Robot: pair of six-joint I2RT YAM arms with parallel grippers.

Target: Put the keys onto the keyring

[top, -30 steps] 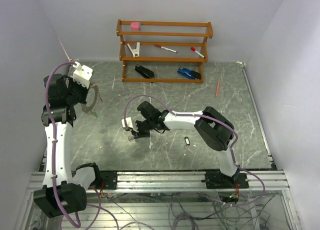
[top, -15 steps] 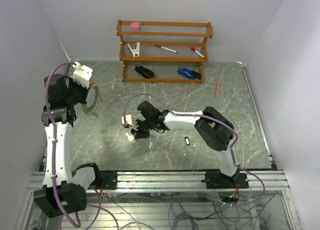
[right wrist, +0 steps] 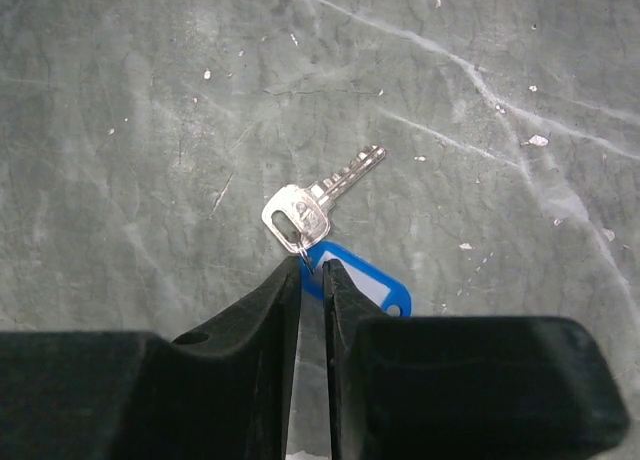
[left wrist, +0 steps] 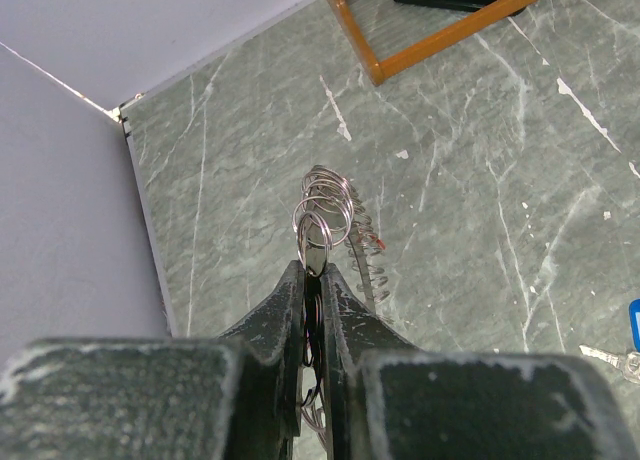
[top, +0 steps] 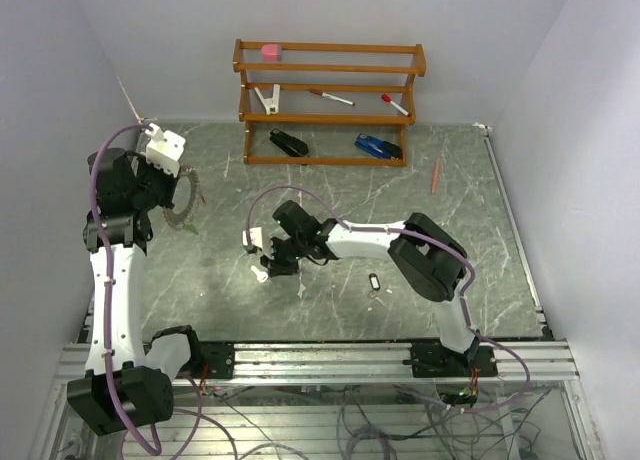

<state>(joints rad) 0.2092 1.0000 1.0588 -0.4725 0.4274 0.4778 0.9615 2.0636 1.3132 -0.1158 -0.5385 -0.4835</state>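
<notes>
While a wooden rack [top: 328, 100] lines the far edge of the desk [top: 470, 260] and an orange pencil [top: 436, 175] lies far right, a black-tagged key [top: 375, 280] sits just near of the right arm [top: 365, 242]. The left arm [top: 108, 280] stands tall at the left edge, and the left jaws clamp the keyring [left wrist: 322, 212], edge-on and clear of the desk. The right arm reaches low and leftward to mid-desk, where the right jaws pinch to a slit on the link of the blue-tagged key [right wrist: 318, 202]
</notes>
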